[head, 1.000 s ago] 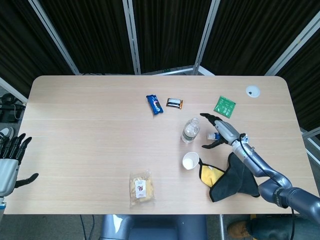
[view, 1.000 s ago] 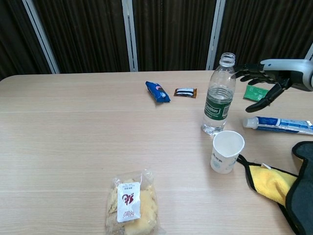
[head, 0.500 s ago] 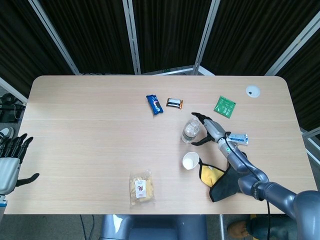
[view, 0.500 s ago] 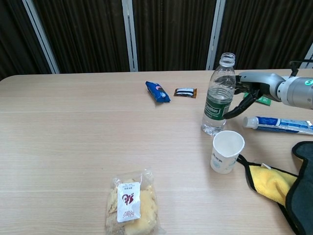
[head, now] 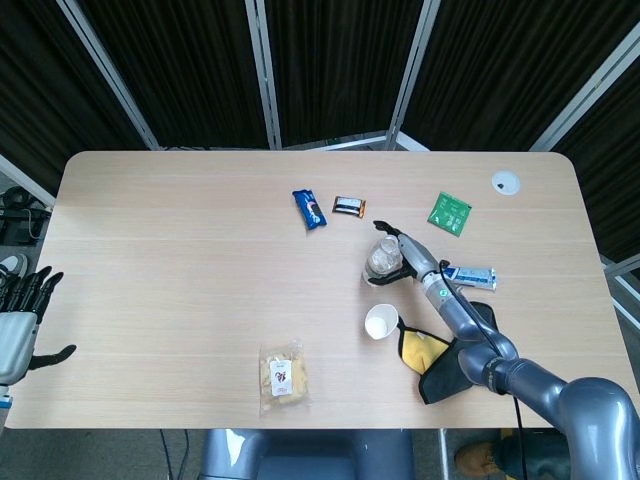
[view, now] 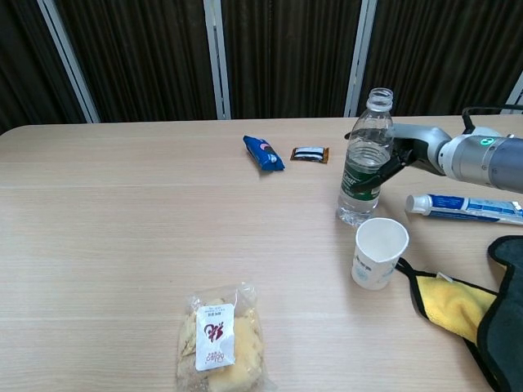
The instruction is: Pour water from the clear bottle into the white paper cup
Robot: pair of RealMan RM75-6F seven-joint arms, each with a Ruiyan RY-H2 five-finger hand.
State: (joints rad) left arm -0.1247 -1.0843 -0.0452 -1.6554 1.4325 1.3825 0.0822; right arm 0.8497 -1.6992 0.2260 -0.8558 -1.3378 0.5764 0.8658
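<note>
Dark curtains with pale metal uprights stand behind our light wood table (head: 180, 230). At the far left edge, in the head view, our left hand (head: 18, 322) hangs beside the table with its fingers spread, holding nothing. Near the front edge lies a clear snack bag (view: 219, 341). Toward the back sit a blue wrapper (view: 263, 153) and, just right of it, a small dark bar (view: 310, 153). Next comes the clear bottle (view: 364, 160), upright and uncapped, green label around its middle. The white paper cup (view: 379, 251) stands upright just in front of it, apart from it. Our right hand (view: 402, 156) is at the bottle's right side, fingers curved around the body; we cannot tell whether the grip is closed. Further right lie a toothpaste tube (view: 466, 207), a green packet (head: 449, 212), and a yellow and black cloth (view: 470, 306) at the front right
</note>
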